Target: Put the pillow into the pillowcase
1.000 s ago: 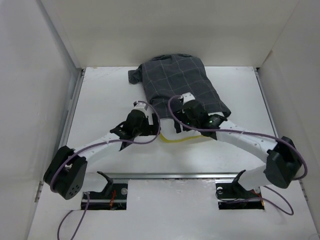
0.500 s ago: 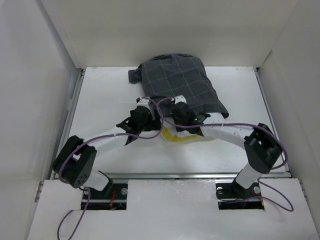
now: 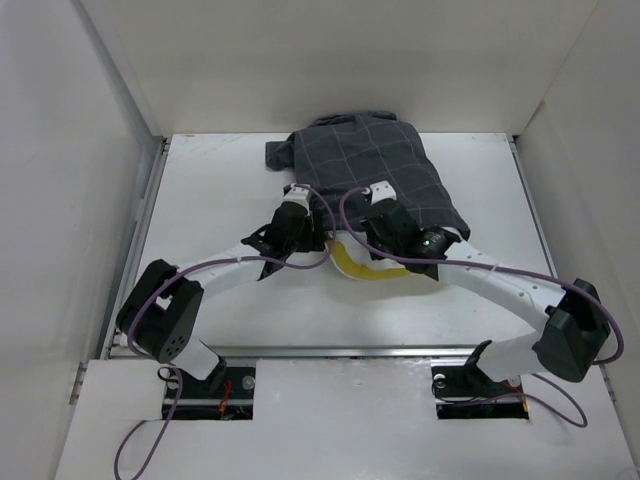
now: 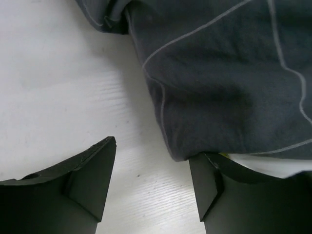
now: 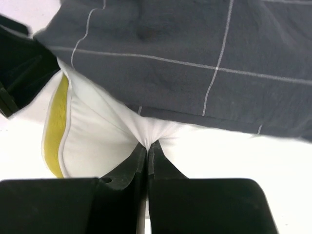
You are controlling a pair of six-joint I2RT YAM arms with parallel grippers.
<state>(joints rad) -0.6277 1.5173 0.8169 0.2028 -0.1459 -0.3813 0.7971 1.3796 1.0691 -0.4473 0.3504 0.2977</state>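
Note:
The dark checked pillowcase (image 3: 365,170) lies at the back of the table with the pillow inside it. The pillow's white end (image 3: 372,268), with its yellow band (image 5: 56,126), sticks out of the near opening. My right gripper (image 5: 147,145) (image 3: 382,200) is shut on a pinch of the pillow's white fabric (image 5: 112,131), just below the pillowcase hem (image 5: 195,48). My left gripper (image 4: 153,170) (image 3: 300,200) stands open at the case's near-left corner (image 4: 219,83). The corner reaches between its fingertips, and the hem lies over its right fingertip (image 4: 207,175).
White walls (image 3: 110,130) box in the white table (image 3: 210,210) on the left, back and right. A metal rail (image 3: 330,350) runs along the near edge by the arm bases. Both arms reach in side by side, their purple cables (image 3: 345,205) looping over the wrists.
The right gripper has closed on the pillow's exposed end. The left gripper moved forward to the case's near-left corner and its jaws narrowed. More of the yellow band shows.

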